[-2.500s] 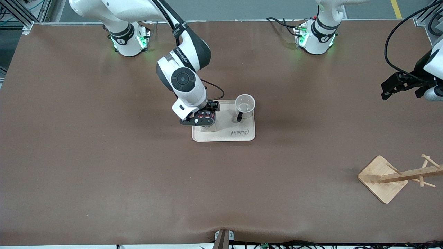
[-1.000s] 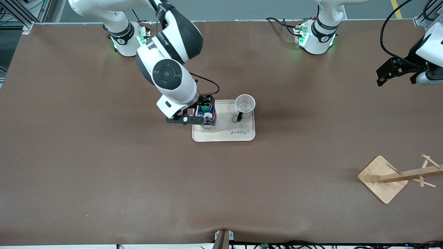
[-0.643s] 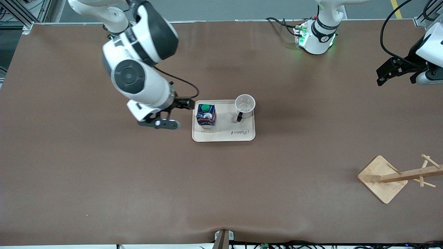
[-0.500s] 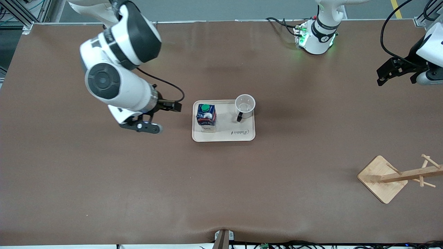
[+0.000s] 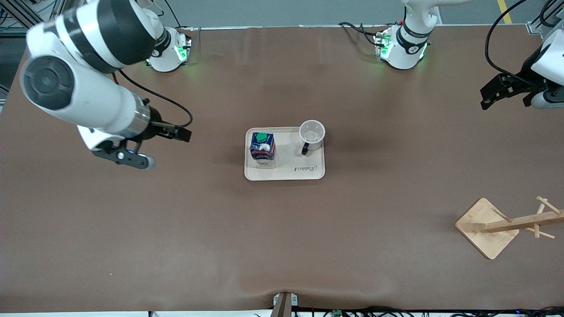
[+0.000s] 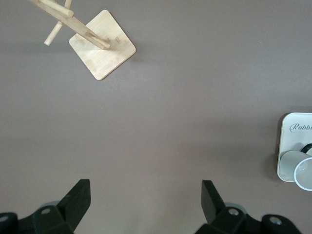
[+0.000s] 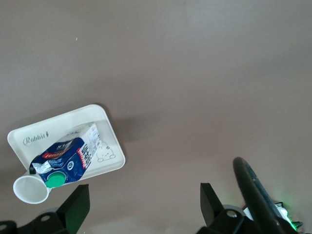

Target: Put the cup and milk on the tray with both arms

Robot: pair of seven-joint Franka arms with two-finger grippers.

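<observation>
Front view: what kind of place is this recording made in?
Probably a robotics lab bench: two white arms bolted at the edge of a brown-covered table, black cables trailing off it, and staged props, a cream tray and wooden peg rack.

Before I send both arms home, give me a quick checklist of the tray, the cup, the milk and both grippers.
1. Milk upright on the tray: ok.
2. Cup upright on the tray, beside the milk and apart from it: ok.
3. Right gripper open and empty, over bare table toward the right arm's end, well off the tray: ok.
4. Left gripper open and empty, over the table's left-arm end: ok.
5. Wooden rack standing clear of the tray, nearer the front camera: ok.
6. Tray fully on the table, nothing overhanging its rim: ok.
</observation>
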